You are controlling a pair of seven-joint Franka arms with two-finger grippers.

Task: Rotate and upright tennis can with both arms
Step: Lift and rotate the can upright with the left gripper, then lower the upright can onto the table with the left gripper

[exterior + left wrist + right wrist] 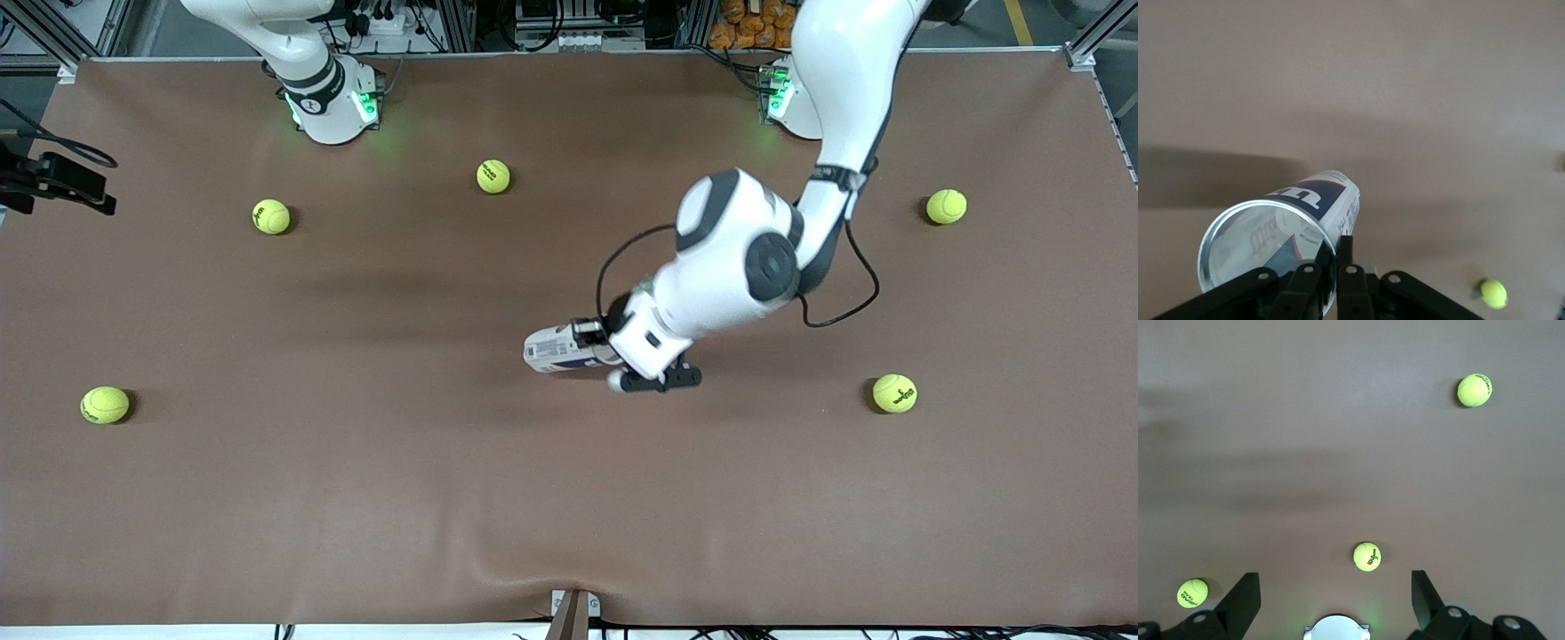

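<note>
The left gripper (597,342) sits well above the middle of the table, its fingers pinching the silvery rim wall of the tennis can (562,349) at the open end, one finger inside the mouth and one outside, as the left wrist view shows. The right gripper (1335,597) waits up near its own base, fingers spread wide and holding nothing.

What worries me is that thin rim bite: the can (1281,230) is long, and all its weight hangs out past the fingers, so a quick swing could let it pivot, slip or roll free. The wall might also buckle if squeezed hard.

The can is held on its side above the brown table (356,498), reaching from the left gripper toward the right arm's end.
</note>
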